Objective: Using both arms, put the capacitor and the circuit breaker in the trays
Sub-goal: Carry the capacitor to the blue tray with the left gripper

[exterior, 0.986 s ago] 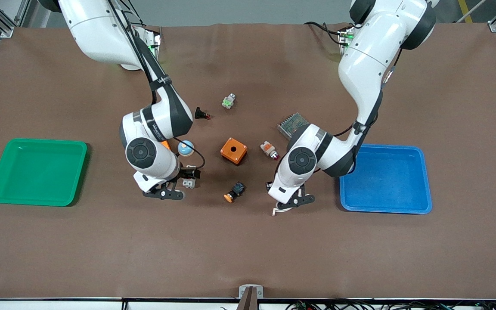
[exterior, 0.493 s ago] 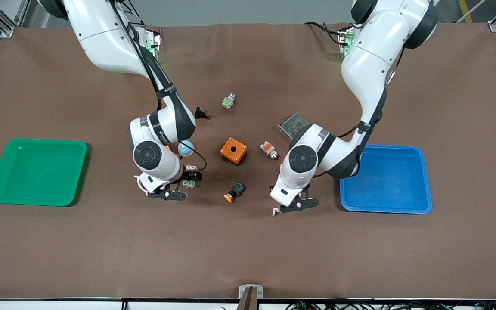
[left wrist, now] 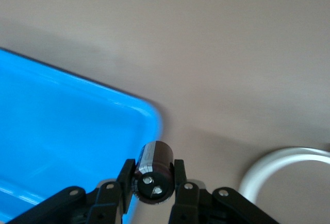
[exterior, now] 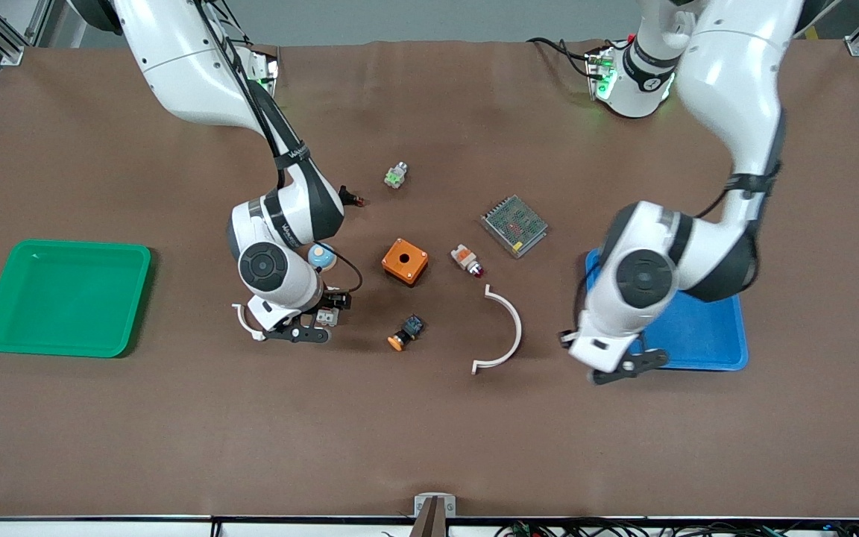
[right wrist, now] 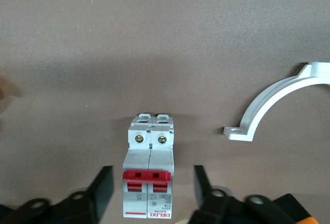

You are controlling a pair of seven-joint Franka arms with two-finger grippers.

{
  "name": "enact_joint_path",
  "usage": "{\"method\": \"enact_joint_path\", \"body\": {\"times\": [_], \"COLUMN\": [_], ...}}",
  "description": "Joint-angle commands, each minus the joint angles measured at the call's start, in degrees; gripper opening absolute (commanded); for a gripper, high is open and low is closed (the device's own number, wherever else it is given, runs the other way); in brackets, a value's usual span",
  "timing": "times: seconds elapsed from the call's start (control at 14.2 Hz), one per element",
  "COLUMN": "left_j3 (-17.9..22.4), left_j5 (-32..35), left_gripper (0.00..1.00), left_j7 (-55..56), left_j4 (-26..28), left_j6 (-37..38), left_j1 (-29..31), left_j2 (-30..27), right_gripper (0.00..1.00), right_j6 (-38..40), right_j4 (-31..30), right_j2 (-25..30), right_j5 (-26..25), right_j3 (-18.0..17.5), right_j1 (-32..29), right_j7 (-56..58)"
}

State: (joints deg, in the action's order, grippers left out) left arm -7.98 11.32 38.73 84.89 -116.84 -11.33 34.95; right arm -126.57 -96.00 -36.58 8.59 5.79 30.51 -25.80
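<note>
Carrying the capacitor [left wrist: 153, 172] pinched between its fingers, the left gripper [exterior: 618, 371] hangs at the blue tray [exterior: 698, 350] corner, lower right; it must move over the tray. The right gripper [right wrist: 149, 193], fingers spread, straddles the circuit breaker [exterior: 329, 317] left of centre; it must close.

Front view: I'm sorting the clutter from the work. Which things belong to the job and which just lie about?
Job:
capacitor, in the left pincer by the blue tray
breaker, between the open right pincer
green tray

Lying about:
orange box
lamp
white clamp
orange-capped switch
</note>
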Motion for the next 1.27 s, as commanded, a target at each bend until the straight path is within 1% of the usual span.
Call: {"method": "enact_joint_path", "body": {"times": [0.0,0.07,0.14,0.21,0.28,0.35,0.49,0.63,0.7,0.77,0.85,0.92,0.99,1.06,1.13,1.2], "left_j3": [-1.1,-1.1,-1.1,-1.1,-1.1,-1.2,-1.3,-1.4,-1.4,-1.4,-1.4,-1.5,-1.5,-1.5,-1.5,-1.5], "left_j5": [0.8,0.8,0.8,0.8,0.8,0.8,0.7,0.7,0.7,0.6,0.6,0.6,0.6,0.6,0.6,0.6], "left_gripper": [0.0,0.0,0.0,0.0,0.0,0.0,0.0,0.04,0.13,0.46,0.9,1.0,1.0,1.0,1.0,1.0], "left_j7": [-4.7,-5.8,-7.2,-8.5,-8.9,-9.0,-9.1,-9.1,-9.1,-9.1,-9.1,-9.2,-9.2,-9.3,-9.4,-9.4], "left_j4": [12.4,15.4,18.8,20.9,22.2,23.2,24.4,24.9,24.8,24.5,24.4,24.2,24.0,24.0,23.6,22.6], "left_j6": [-5.9,-9.0,-12.5,-15.0,-16.2,-16.7,-17.2,-17.2,-17.2,-17.2,-17.2,-16.9,-16.6,-15.9,-13.9,-11.8], "left_j1": [6.1,8.2,10.3,11.7,12.8,14.0,14.5,14.6,14.6,14.6,14.6,14.4,14.4,14.4,14.4,14.5], "left_j2": [-5.6,-6.2,-6.6,-6.6,-6.3,-6.0,-5.7,-5.1,-4.9,-5.0,-5.4,-6.2,-7.9,-10.1,-13.3,-16.3], "right_gripper": [0.48,0.39,0.33,0.26,0.23,0.2,0.18,0.18,0.18,0.18,0.18,0.18,0.18,0.19,0.19,0.19], "right_j6": [-0.3,-0.1,0.1,0.5,1.7,3.2,8.3,17.1,21.9,27.6,31.9,34.9,35.7,35.8,35.9,35.8], "right_j4": [-0.7,-0.7,-0.7,-0.6,-0.3,0.0,2.4,6.4,9.0,11.9,14.2,16.3,17.3,17.6,17.3,17.2], "right_j2": [0.4,0.5,0.6,1.1,1.5,2.4,4.9,7.2,7.7,8.2,8.2,8.2,8.1,8.0,7.8,7.7], "right_j5": [1.1,1.1,1.1,1.1,1.1,1.1,1.0,0.6,0.5,0.3,0.2,-0.1,-1.6,-4.4,-6.4,-6.9], "right_j3": [0.1,0.1,0.1,0.1,0.1,0.2,0.4,0.6,0.6,0.7,0.7,0.7,0.7,0.6,0.6,0.7], "right_j1": [0.3,0.3,0.3,0.3,0.1,-0.4,-2.5,-6.3,-8.8,-11.9,-15.2,-19.0,-22.4,-25.2,-27.4,-30.6], "right_j7": [0.1,0.1,-0.3,-0.3,-0.3,-0.3,0.5,0.8,2.1,5.1,7.5,9.5,12.0,15.5,18.3,20.7]}}
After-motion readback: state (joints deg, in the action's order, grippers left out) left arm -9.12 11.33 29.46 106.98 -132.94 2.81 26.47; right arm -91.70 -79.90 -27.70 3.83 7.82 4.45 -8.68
